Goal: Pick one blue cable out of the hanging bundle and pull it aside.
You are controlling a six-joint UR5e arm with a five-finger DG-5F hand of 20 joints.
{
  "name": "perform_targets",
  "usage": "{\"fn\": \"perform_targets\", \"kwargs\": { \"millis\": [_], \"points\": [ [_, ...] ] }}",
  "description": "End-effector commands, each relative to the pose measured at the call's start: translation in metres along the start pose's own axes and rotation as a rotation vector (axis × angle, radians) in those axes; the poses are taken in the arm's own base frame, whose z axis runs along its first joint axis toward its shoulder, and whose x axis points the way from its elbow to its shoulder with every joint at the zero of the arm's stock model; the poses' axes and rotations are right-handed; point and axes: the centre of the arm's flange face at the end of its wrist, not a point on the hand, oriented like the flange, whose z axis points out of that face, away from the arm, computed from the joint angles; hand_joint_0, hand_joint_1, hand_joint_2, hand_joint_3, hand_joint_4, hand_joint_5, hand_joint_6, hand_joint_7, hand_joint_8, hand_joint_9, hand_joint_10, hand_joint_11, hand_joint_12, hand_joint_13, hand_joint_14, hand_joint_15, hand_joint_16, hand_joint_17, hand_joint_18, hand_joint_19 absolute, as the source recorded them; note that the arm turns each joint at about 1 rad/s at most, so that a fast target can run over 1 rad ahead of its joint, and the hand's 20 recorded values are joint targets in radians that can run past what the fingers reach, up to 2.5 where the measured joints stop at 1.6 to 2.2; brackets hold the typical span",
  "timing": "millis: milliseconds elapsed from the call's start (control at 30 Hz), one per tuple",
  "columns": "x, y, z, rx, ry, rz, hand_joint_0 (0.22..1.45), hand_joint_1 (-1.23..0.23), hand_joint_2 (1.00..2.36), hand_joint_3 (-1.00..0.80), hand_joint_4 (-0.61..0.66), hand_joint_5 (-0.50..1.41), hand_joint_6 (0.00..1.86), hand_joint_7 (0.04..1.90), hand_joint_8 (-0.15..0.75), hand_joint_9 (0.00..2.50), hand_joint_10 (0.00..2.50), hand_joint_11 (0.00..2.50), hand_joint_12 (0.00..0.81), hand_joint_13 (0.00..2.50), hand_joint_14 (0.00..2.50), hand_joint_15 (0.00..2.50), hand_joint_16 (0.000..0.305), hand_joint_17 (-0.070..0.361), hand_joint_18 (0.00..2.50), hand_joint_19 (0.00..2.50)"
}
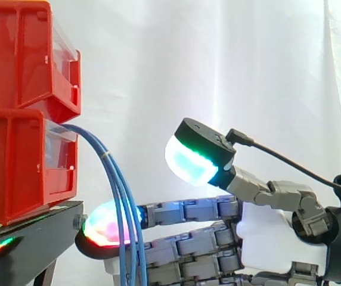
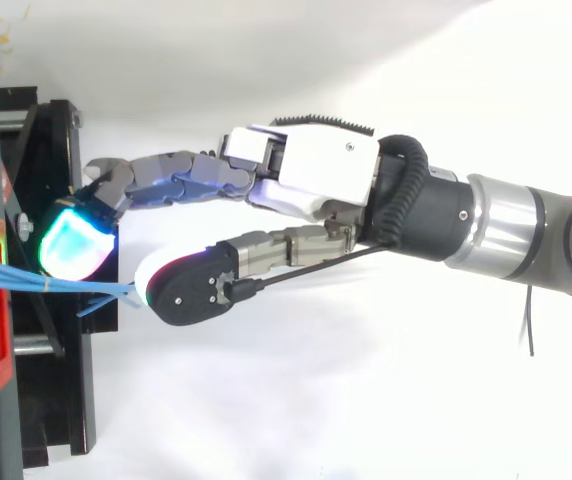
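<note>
A bundle of thin blue cables (image 1: 115,179) comes out of the lower red bin (image 1: 15,161) and curves down past the black stand (image 1: 33,238). From above, the same cables (image 2: 56,285) run right from the bin edge, bound by a small pale tie. My hand (image 1: 266,238) reaches in from the right with straight fingers, open. Its fingertips (image 1: 102,226) glow just behind the hanging cables, which cross in front of them. The thumb (image 1: 188,159) is raised, well apart from the bundle. In the top view the hand (image 2: 316,170) has its thumb tip (image 2: 191,285) close to the cables' end.
A second red bin (image 1: 21,53) is stacked on the lower one at the left. The stand's black frame (image 2: 56,400) lies under the fingertips. A white curtain fills the background, with free room to the right of the cables.
</note>
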Motion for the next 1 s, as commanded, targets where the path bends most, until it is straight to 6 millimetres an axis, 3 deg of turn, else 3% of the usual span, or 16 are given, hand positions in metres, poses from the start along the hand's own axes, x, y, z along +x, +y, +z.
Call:
{"fn": "perform_targets", "kwargs": {
  "millis": [0, 967],
  "points": [
    [0.0019, -0.0048, -0.0004, -0.001, 0.004, 0.003, 0.52, -0.52, 1.0, -0.49, 0.31, -0.16, 0.5, 0.73, 0.268, 0.42, 0.0, 0.0, 0.341, 0.13, 0.0, 0.09, 0.054, 0.122, 0.0, 0.15],
    [0.0099, 0.0007, 0.0031, -0.024, 0.018, 0.014, 0.56, -0.69, 1.0, -0.5, 0.35, -0.08, 0.5, 0.93, 0.299, 0.71, 0.0, 0.02, 0.351, 0.42, 0.01, 0.15, 0.048, 0.108, 0.35, 0.28]
  ]
}}
